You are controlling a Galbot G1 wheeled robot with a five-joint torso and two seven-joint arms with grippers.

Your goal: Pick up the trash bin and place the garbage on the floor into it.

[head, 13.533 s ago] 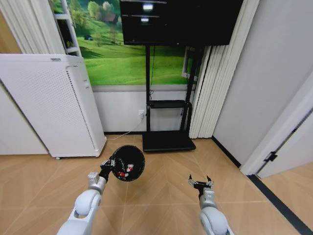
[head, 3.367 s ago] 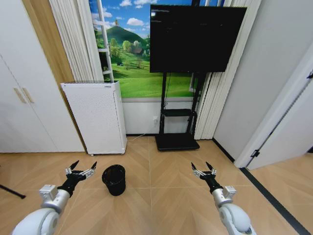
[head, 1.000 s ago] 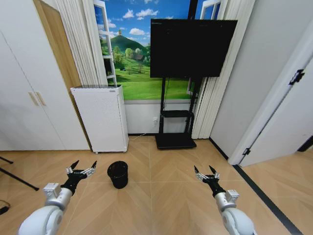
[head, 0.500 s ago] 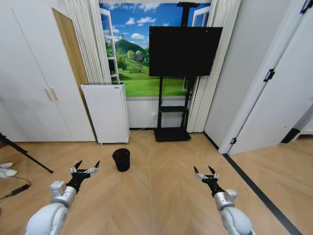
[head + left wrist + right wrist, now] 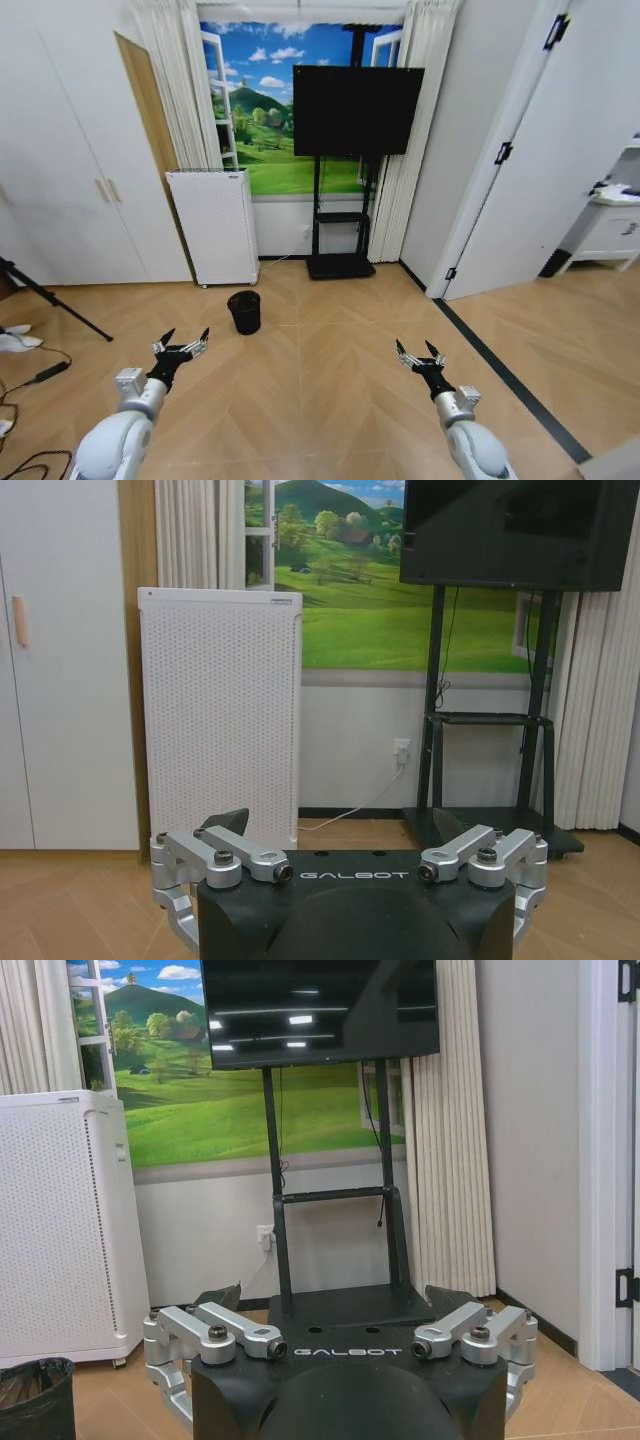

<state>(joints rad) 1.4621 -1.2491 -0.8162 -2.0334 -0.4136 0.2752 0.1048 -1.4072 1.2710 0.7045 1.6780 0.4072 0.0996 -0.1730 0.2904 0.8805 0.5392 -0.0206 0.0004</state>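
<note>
1. Low on the left of the head view: left gripper (image 5: 183, 343), fingers spread wide, holding nothing, raised above the wood floor (image 5: 330, 350).
2. Ahead of both grippers, nearer the left one yet well apart from it: bin (image 5: 243, 312), upright on the floor, just in front of the white appliance (image 5: 212, 226); also seen at the right wrist view's edge (image 5: 35, 1398).
3. Low on the right: right gripper (image 5: 421, 355), likewise spread open and empty.
4. Against half a second ago: whole scene shifted, so camera moved; bin now smaller and farther off, more floor and a doorway (image 5: 520, 190) revealed at right. Grippers posed much as before. Far earlier, bin hung tilted in the left gripper.
</note>
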